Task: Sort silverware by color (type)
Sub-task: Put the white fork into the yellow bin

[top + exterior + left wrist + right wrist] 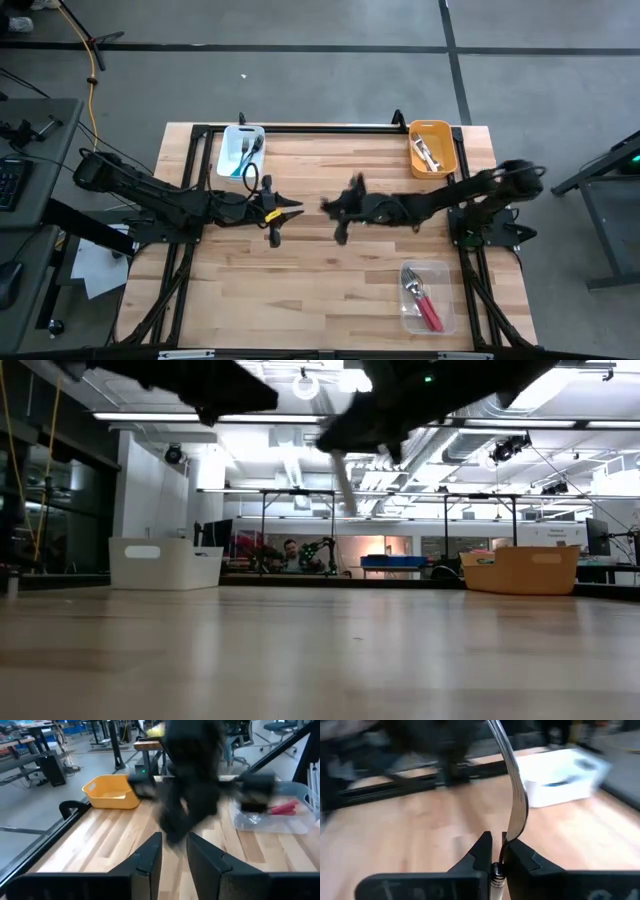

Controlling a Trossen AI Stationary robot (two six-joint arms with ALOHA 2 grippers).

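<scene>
My right gripper (338, 208) is above the table's middle, shut on a piece of silverware (512, 795), a fork with a silver metal part. In the low view its pale shaft (343, 482) slants below the dark gripper, well above the table. My left gripper (288, 212) faces it from the table's left. Its fingers (150, 860) are open with nothing between them. More silverware lies in the three bins. My right gripper pinches the join of the fork's handle and neck between its two fingertips. The fingers come nearly level from the table's right side. The thin metal neck (501, 745) runs on past the fingertips. The fork is lifted clear of the table.
A white bin (225, 158) holding teal-handled forks stands at the far left. An orange bin (447, 150) with pale-handled ones is at the far right. A clear bin (440, 318) with red-handled ones is near the front right. Bare wood lies between them.
</scene>
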